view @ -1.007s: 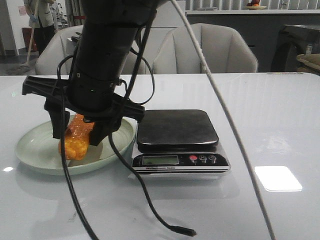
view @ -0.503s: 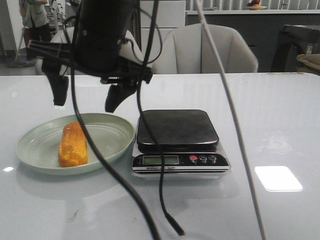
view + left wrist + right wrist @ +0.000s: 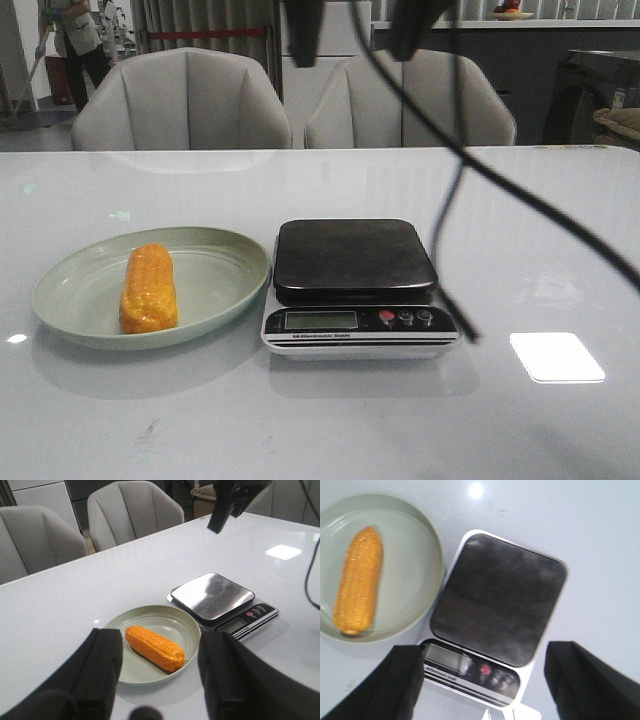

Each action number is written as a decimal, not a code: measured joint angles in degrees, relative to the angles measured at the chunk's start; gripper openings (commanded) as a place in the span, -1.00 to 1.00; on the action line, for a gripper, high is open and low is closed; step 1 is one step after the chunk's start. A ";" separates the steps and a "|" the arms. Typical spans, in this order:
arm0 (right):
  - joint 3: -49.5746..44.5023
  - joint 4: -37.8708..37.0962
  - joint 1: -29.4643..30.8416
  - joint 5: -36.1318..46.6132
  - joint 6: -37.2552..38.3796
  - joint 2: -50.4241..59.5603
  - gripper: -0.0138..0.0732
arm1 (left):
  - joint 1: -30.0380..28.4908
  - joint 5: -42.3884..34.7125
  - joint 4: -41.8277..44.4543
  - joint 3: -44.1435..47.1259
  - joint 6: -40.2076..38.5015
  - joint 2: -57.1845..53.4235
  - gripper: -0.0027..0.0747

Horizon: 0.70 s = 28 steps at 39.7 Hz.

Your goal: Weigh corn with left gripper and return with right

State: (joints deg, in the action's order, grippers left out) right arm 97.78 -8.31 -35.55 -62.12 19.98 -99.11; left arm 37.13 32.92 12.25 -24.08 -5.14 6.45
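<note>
The orange-yellow corn lies on its side in the pale green plate at the left; it also shows in the left wrist view and the right wrist view. My right gripper is open and empty, high above the scale, with only its two fingers showing at the top edge. In its own view the gripper hangs over the scale's display. My left gripper is open and empty, well back from the plate; it is out of the front view.
The black-topped scale stands right beside the plate, display toward me. A black cable hangs from the right arm across the scale's right side. Grey chairs stand behind the far table edge.
My right gripper let go of the corn in the plate, then rose and moved right, over the scale. The corn stays lying in the plate.
</note>
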 measured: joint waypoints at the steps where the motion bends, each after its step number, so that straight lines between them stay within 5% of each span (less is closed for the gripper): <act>1: -1.76 -0.13 0.80 0.00 -0.39 1.64 0.69 | 0.00 0.00 0.00 0.00 0.00 0.00 0.09; 14: -26.80 -0.56 7.19 7.67 -6.04 24.75 0.69 | 0.00 0.00 -1.05 0.10 0.00 0.00 0.09; 28: -54.28 -0.65 7.50 28.49 -6.57 58.40 0.69 | 0.00 0.00 -1.51 2.89 0.00 0.00 0.09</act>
State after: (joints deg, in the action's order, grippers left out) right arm 43.50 -8.96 -28.05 -33.64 13.41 -40.71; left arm 37.13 32.92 10.73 -21.19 -5.14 6.45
